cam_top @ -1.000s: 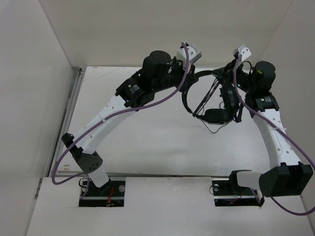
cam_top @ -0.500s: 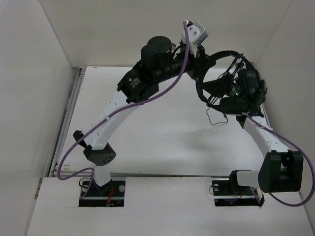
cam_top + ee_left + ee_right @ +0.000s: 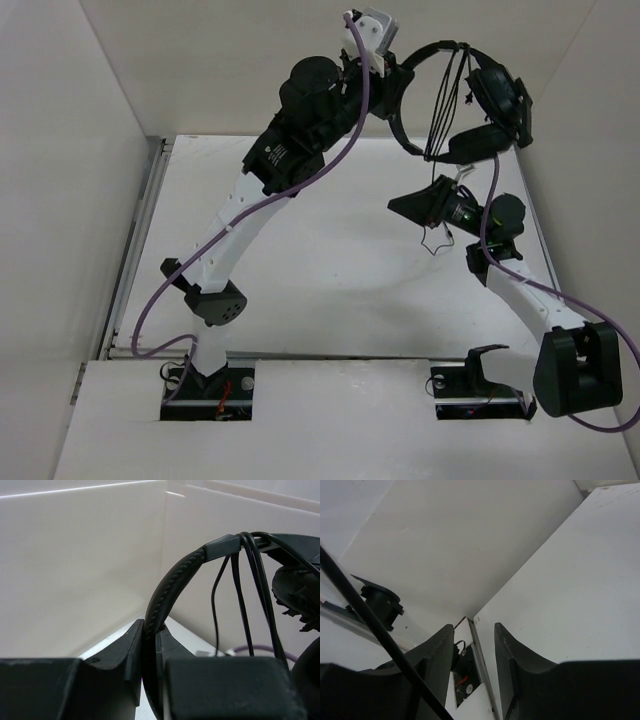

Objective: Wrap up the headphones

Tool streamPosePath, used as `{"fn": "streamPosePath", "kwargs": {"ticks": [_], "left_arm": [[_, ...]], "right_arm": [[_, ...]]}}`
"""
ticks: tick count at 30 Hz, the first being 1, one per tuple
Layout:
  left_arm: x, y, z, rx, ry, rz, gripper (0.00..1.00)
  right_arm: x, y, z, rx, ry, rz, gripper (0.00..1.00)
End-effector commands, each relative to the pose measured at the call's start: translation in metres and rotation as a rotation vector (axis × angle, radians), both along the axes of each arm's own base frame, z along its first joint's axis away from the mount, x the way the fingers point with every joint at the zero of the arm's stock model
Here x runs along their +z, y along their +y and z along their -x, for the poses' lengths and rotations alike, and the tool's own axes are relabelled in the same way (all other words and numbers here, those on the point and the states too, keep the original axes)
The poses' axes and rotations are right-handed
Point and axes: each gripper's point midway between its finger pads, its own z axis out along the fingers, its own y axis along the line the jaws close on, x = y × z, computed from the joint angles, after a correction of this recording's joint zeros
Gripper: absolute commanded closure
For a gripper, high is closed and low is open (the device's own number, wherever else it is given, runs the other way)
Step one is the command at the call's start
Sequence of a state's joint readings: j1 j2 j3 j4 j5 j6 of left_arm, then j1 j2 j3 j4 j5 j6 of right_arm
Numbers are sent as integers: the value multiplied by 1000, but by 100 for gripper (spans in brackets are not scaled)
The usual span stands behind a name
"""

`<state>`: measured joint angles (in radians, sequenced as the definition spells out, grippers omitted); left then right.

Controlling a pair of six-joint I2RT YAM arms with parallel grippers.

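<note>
The black headphones (image 3: 470, 95) hang high in the air at the back right. My left gripper (image 3: 398, 80) is shut on their padded headband (image 3: 167, 587), which stands clamped between my two fingers (image 3: 131, 645). Several strands of the thin black cord (image 3: 239, 590) loop over the headband and hang down; an ear cup (image 3: 300, 592) shows at the right. My right gripper (image 3: 402, 206) is open and empty, below the headphones and pointing left. In its own view (image 3: 474, 635) the jaws stand apart with nothing between them; a cord strand (image 3: 367, 617) crosses in front at the left. A cord loop (image 3: 436, 242) dangles beside it.
White walls enclose the white table (image 3: 320, 270) at the back and on both sides. A metal rail (image 3: 148, 230) runs along the left edge. Purple arm cables (image 3: 300, 205) hang from both arms. The arm bases (image 3: 210, 385) sit at the near edge.
My left arm has lifted the headphones up and back, clear of the table. My right gripper has come away from them, dropped below them and turned to point left.
</note>
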<state>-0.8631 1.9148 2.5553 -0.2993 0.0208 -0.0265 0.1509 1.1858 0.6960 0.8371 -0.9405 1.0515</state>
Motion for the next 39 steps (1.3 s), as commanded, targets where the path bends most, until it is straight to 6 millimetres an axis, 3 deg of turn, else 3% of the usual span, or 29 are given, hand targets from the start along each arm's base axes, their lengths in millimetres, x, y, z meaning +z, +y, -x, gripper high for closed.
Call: {"fn": "streamPosePath", "kwargs": {"ticks": [1, 3, 10, 18, 26, 32, 35, 39], "left_arm": [[76, 48, -3, 183, -151, 202, 99], [79, 67, -20, 322, -172, 208, 99], [72, 94, -50, 493, -183, 198, 99], [54, 112, -81, 620, -186, 141, 99], [30, 117, -110, 711, -201, 62, 99], [-17, 116, -137, 778, -217, -141, 99], [-58, 118, -152, 803, -192, -281, 99], [-109, 107, -154, 774, -161, -444, 99]], "right_arm": [[9, 8, 20, 51, -66, 3, 57], [5, 14, 28, 88, -71, 22, 57], [-1, 30, 51, 196, -117, 80, 63], [0, 39, 71, 305, -173, 130, 87], [4, 49, 83, 388, -199, 190, 96], [34, 43, 80, 380, -253, 246, 100], [54, 31, 67, 304, -321, 311, 100], [70, 18, 54, 199, -416, 419, 100]]}}
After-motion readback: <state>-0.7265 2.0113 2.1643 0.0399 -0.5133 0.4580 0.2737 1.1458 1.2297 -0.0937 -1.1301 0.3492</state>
